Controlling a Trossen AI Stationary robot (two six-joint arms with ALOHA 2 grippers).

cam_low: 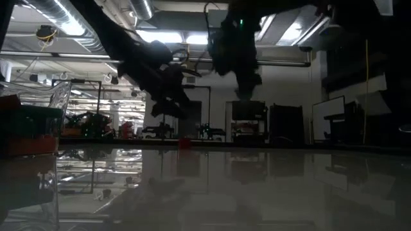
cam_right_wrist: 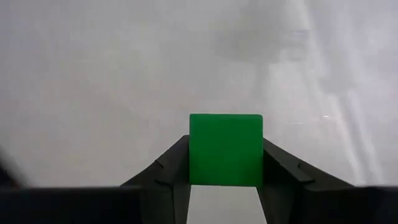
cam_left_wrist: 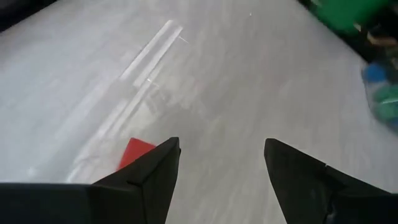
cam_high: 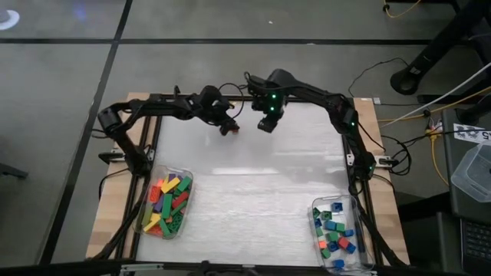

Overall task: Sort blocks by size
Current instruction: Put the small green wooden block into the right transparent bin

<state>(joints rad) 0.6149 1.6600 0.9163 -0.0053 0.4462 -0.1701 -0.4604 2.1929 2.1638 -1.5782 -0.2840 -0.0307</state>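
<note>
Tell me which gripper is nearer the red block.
Left. The left gripper hangs open just over the red block on the table. The right gripper is off to its side, shut on a green block.

The high view looks straight down on the whole table (cam_high: 253,176) and both arms. The low view sits at tabletop level, facing across into the room. Each wrist view looks close past its own fingers at the surface; the red block (cam_left_wrist: 134,152) shows in left wrist, high and low views
</note>
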